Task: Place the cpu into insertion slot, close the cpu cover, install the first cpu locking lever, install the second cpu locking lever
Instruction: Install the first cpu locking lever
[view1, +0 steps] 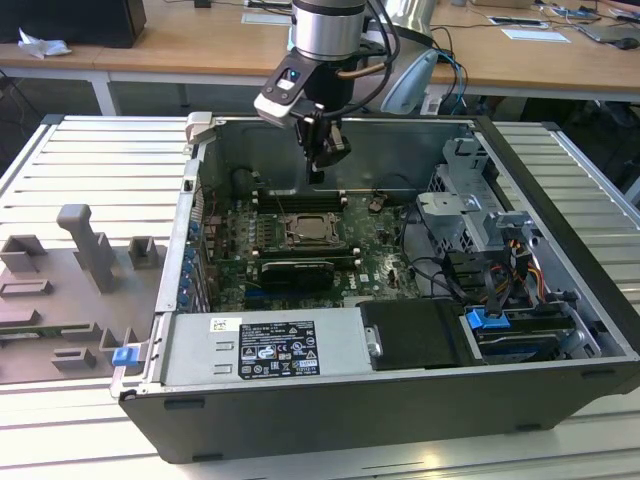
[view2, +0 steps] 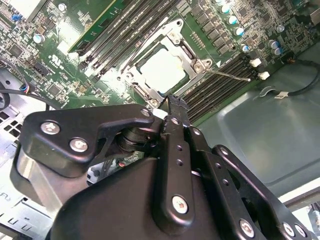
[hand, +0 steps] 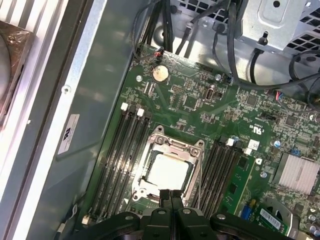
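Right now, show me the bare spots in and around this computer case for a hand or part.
Free: the grey metal panel beside the memory slots; the ribbed table by the grey blocks at the exterior view's left. Crowded: the cables by the drive cage, and around the chip near the gripper.

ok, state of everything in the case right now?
cpu: in place, lying flat.
cover: down, framing the cpu.
lever: one rod sticks out sideways, looks unlatched.
gripper: shut, empty, above the cover's edge.
case: open, side panel off.
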